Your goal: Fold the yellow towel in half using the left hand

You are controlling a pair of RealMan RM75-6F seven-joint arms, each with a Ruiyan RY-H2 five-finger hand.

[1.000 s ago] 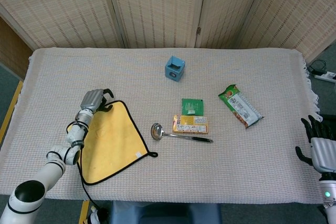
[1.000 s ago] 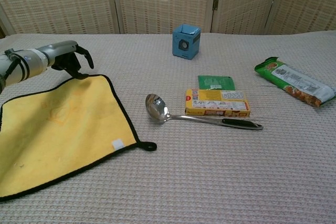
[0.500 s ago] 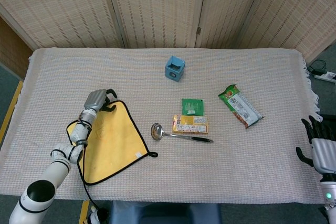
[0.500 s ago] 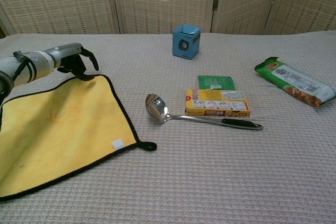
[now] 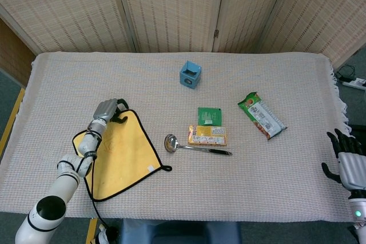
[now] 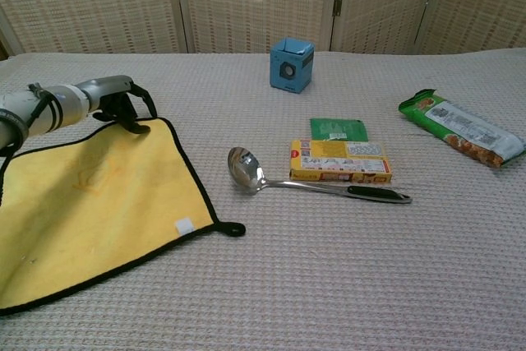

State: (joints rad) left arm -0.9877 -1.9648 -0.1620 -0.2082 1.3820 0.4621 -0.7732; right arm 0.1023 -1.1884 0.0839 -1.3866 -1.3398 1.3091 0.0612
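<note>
The yellow towel (image 5: 123,152) with its black border lies flat and unfolded at the table's front left; the chest view shows the towel (image 6: 90,203) spread wide. My left hand (image 5: 108,110) hovers low over its far corner, fingers curved down. In the chest view the left hand (image 6: 119,100) has its fingertips (image 6: 138,125) touching or just above the far edge. The cloth is not lifted. My right hand (image 5: 346,161) rests at the table's front right edge, fingers spread, holding nothing.
A metal spoon (image 5: 191,147) lies just right of the towel, beside a yellow box (image 5: 207,135) and a green packet (image 5: 210,116). A blue cube (image 5: 190,74) stands farther back. A green snack bag (image 5: 262,116) lies at the right.
My left hand has come down and slightly right, from above the towel's far edge onto its far corner. The towel and right hand have not moved.
</note>
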